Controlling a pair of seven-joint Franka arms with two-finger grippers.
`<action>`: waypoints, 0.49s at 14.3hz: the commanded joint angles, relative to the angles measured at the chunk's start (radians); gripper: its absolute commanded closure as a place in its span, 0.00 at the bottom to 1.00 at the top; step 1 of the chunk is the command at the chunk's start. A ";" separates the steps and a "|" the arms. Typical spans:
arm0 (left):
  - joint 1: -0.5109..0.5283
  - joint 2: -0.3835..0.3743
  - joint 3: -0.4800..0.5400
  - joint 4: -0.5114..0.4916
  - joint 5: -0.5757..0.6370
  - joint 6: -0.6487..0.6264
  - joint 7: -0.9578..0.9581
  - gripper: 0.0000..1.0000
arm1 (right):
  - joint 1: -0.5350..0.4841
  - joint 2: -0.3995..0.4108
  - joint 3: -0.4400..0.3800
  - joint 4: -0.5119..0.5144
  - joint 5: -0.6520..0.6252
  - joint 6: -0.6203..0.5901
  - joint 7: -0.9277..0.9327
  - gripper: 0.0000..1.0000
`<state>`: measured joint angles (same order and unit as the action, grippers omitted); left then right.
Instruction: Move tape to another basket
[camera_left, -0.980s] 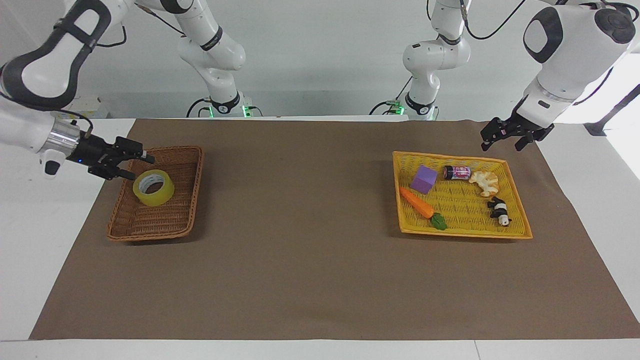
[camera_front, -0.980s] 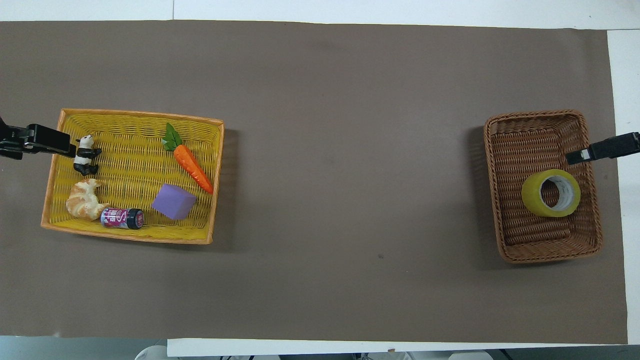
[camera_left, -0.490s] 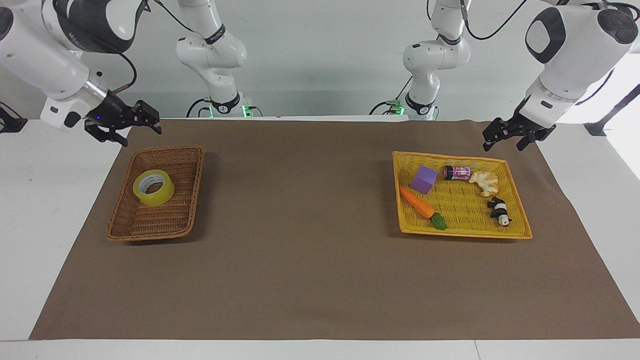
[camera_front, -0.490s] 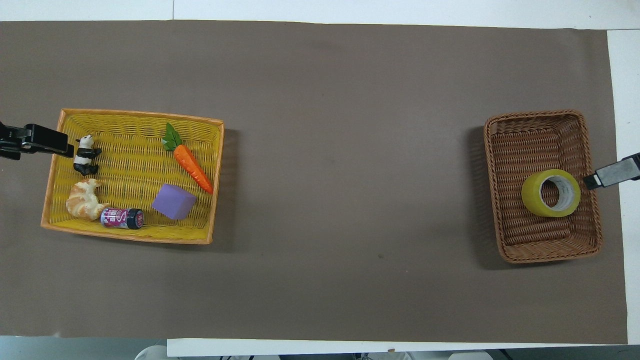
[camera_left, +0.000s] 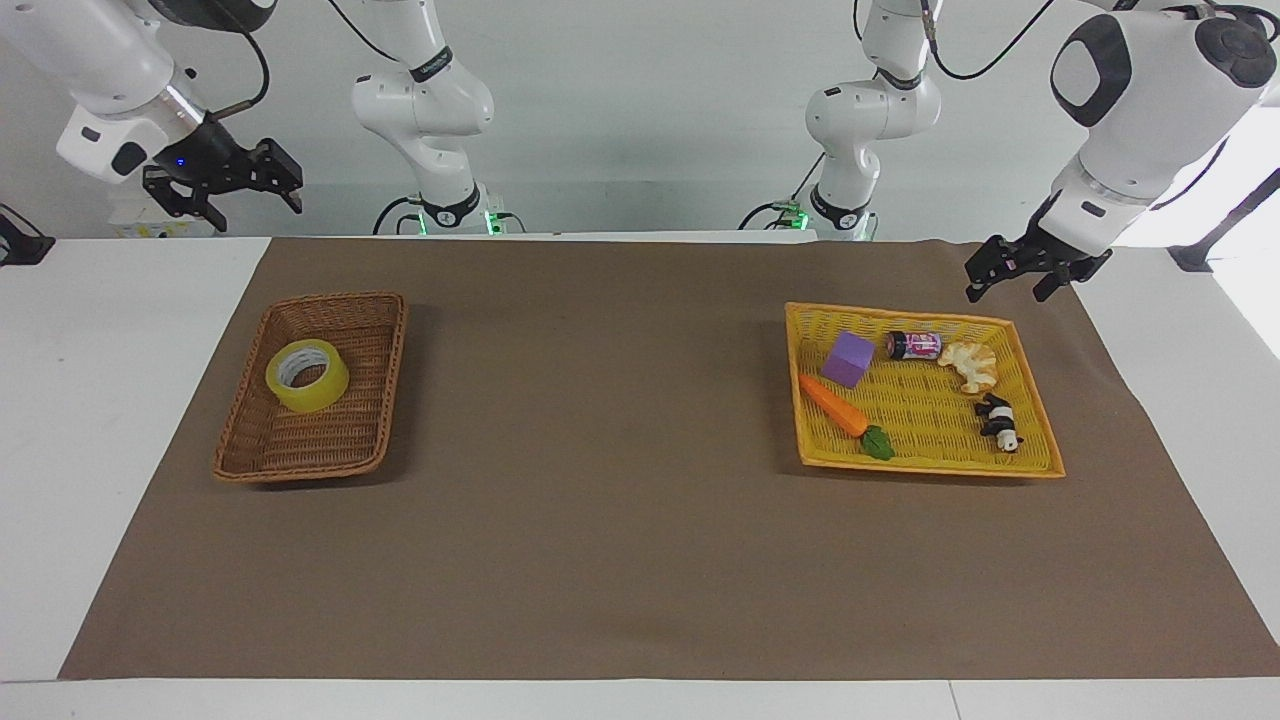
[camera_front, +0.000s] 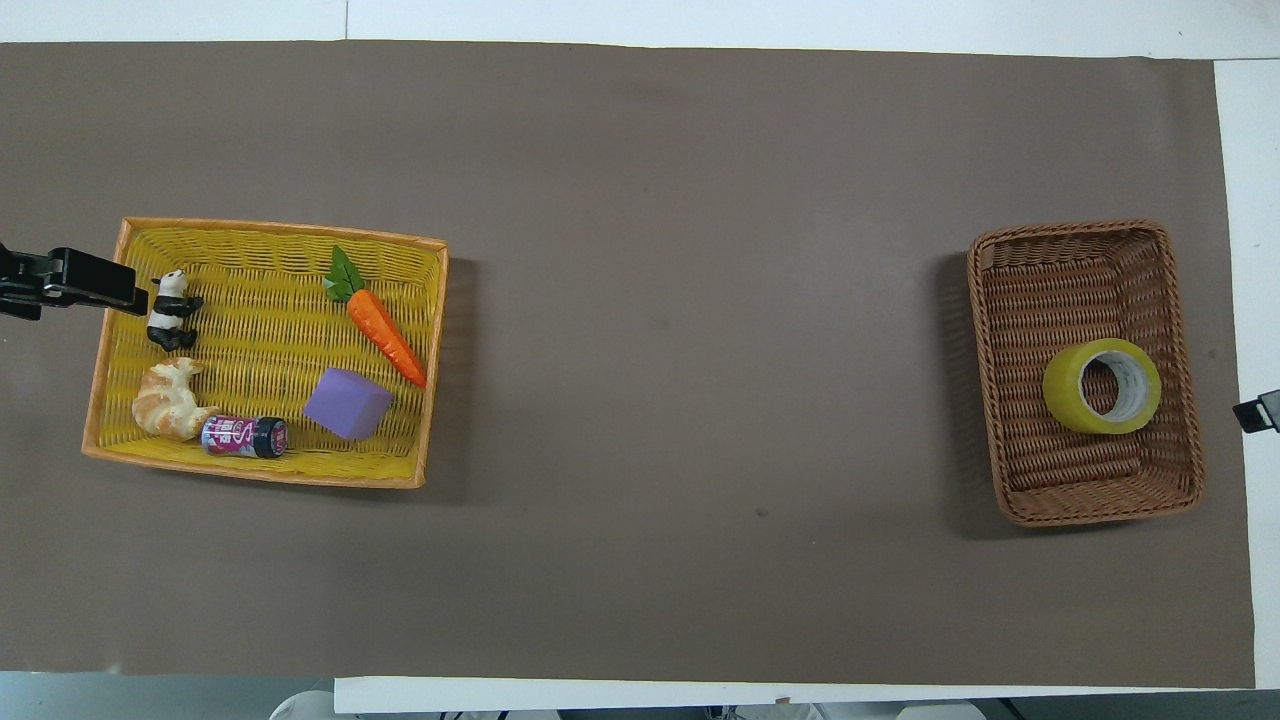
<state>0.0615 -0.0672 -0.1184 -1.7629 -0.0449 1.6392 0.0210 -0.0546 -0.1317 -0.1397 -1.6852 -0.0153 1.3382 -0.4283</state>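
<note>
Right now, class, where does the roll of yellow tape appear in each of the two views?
Facing view: tape at the picture's left, inside the brown basket.
Overhead view: tape at the picture's right, inside the same brown basket.
Shared landmark: the brown basket.

tape (camera_left: 307, 374) unobstructed from above, basket (camera_left: 380, 392) walls ringing it

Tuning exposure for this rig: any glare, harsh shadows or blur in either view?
Facing view: bright blown-out patch behind the left arm; the dark brown woven wicker basket and the bright yellow flat woven basket cast soft shadows; the roll of translucent yellow packing tape is sharp. Overhead view: even light on the brown mat, soft basket shadows, no blur.
</note>
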 joint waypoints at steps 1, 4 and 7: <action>0.003 -0.008 0.000 -0.009 0.014 -0.002 0.002 0.00 | 0.004 -0.013 0.005 -0.027 -0.020 0.044 0.028 0.00; 0.003 -0.008 0.000 -0.009 0.014 -0.002 0.002 0.00 | 0.004 -0.006 0.008 -0.021 -0.014 0.053 0.098 0.00; 0.003 -0.008 0.000 -0.009 0.014 -0.002 0.002 0.00 | 0.004 -0.008 0.009 -0.030 -0.014 0.058 0.105 0.00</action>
<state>0.0615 -0.0672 -0.1184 -1.7629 -0.0449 1.6392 0.0210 -0.0535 -0.1311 -0.1329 -1.6933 -0.0184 1.3774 -0.3427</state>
